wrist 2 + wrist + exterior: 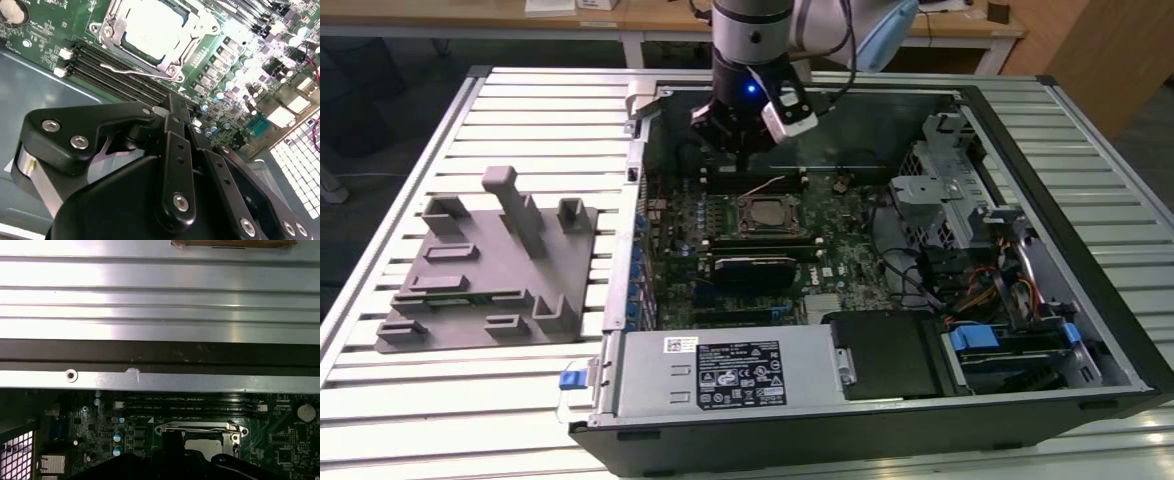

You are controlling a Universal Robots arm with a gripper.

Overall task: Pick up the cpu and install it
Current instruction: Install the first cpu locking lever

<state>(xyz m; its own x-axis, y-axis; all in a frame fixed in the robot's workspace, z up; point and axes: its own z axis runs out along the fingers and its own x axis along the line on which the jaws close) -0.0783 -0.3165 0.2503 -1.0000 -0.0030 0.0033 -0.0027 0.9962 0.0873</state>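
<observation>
The gripper [744,150] hangs inside the open computer case [1067,330], just above the motherboard [847,265]; its fingers are closed on nothing. Near it, just beyond the memory slots [115,70], the cpu [152,25] lies seated in the metal-framed socket [112,27], apart from the gripper. The grey fixture [487,270] sits well away on the slatted table [454,400].

- The arm [754,40] comes down from the top edge of the exterior view, its wrist pointing straight down.
- The black gripper [738,150] hangs beneath it, linkages [172,165] folded close together.
</observation>
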